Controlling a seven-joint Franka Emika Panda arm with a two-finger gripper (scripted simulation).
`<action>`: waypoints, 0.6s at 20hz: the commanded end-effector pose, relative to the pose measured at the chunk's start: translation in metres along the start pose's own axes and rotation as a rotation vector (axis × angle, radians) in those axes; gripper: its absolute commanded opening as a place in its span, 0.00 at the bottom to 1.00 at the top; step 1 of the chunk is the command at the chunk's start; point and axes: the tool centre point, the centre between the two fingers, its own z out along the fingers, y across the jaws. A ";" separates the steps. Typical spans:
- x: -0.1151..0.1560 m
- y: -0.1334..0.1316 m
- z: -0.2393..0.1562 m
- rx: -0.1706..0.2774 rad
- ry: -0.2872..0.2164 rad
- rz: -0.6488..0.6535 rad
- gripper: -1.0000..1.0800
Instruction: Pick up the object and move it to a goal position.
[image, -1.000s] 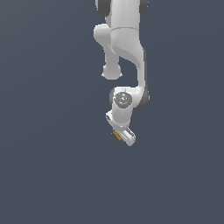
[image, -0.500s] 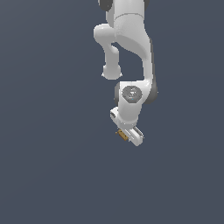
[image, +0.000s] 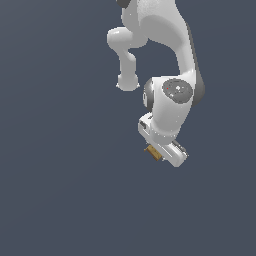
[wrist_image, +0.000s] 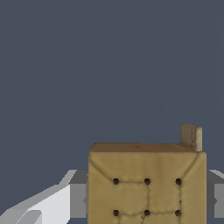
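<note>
Plain grey backdrop; block (wrist_image: 147, 186) dots visible only wrist view.

Flat, even, dim simulator light; sharp renders, no glare, no cast shadows.

The arm (image: 165, 65) descends from the top edge of the exterior view against a plain dark grey-blue background. Its white links bend down to a rounded wrist joint, below which sits the flat white hand. The gripper (image: 159, 154) lies mostly hidden under the hand; its fingers cannot be made out. A small tan-brown block (image: 152, 152) protrudes at the hand's lower edge, toward the exterior view's left, touching it.
</note>
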 end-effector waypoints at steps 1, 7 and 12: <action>-0.004 -0.015 -0.023 0.000 0.000 0.000 0.00; -0.011 -0.045 -0.067 0.000 0.000 0.000 0.00; -0.015 -0.065 -0.095 0.000 0.000 0.000 0.00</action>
